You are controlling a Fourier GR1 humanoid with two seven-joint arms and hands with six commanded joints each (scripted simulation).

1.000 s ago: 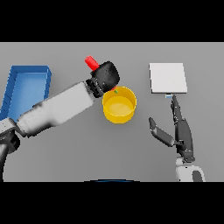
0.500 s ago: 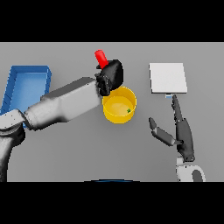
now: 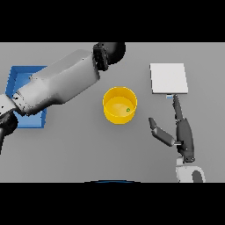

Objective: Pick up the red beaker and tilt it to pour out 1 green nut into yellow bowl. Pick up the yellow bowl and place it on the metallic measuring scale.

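Left arm reaching diagonally up across the view, left hand point(image 3: 112, 52) dark at the top edge, fingers hidden, right hand point(image 3: 183, 134) low at right, fingers point(image 3: 177, 105) straight, thumb point(image 3: 159, 132) splayed sideways.

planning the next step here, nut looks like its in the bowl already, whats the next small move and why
Probably bring the right hand left toward the yellow bowl to grasp its rim. A green nut already lies inside the bowl, so pouring looks done. The right hand is open beside the bowl, just below the measuring scale, while the left hand is up beyond the bowl.
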